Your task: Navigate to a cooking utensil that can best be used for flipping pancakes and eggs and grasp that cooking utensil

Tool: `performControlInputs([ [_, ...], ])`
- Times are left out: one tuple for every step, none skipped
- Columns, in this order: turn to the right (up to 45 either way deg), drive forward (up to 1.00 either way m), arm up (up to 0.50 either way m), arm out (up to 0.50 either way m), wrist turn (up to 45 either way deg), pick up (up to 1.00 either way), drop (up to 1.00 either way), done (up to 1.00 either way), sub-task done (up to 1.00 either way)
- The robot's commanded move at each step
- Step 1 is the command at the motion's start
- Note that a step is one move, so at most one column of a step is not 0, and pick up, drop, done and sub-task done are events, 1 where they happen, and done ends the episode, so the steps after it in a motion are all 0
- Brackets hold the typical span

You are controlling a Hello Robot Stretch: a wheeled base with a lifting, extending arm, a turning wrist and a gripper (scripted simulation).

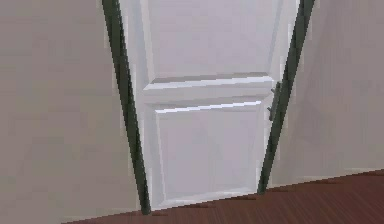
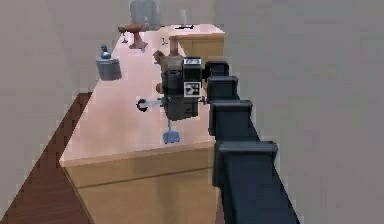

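A long pale wooden counter (image 2: 110,140) runs away from the camera in the arm side view, with a light wood front (image 2: 140,195) below its near end; dark wood floor (image 2: 40,190) lies along the counter's left side and a plain grey wall (image 2: 320,80) stands past its right side. The dark square arm (image 2: 245,165) rises from the bottom edge and reaches out over the counter's middle; at its far end sit the white marked squares (image 2: 190,78), with the jaws on their dark body just left of them. Just nearer than the jaws, toward the counter's near end, there is a thin blue-ended utensil (image 2: 171,136), its stem running up toward the jaws and its small blue flat end lowest in the picture; whether it rests on the counter or hangs clear of it cannot be told, so I cannot tell whether the jaws hold anything, nor how the jaws stand.

Farther along the counter, by its left edge, stands a squat grey jar (image 2: 107,66) with a knob on top; beyond it, toward the counter's far end, are a brown object (image 2: 131,36) and a pale glassy one (image 2: 142,10), both too small to name; a brown upright piece (image 2: 170,45) stands just beyond the jaws, and a small dark item (image 2: 183,25) lies at the far end.

The forward view faces a white panelled door (image 1: 205,60) in a dark green frame (image 1: 125,100), with a grey handle (image 1: 272,103) at the door's right edge; beige wall (image 1: 50,100) flanks it, and a strip of dark wood floor (image 1: 300,205) runs below.
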Motion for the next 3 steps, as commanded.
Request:
performControlInputs([
  [0.0,0.00,-0.14,0.00,0.0,0.00,0.00,0.00,0.00],
  [0.0,0.00,0.00,0.00,0.0,1.00,0.00,0.00,0.00],
  [0.0,0.00,0.10,0.00,0.0,0.00,0.00,0.00,0.00],
])
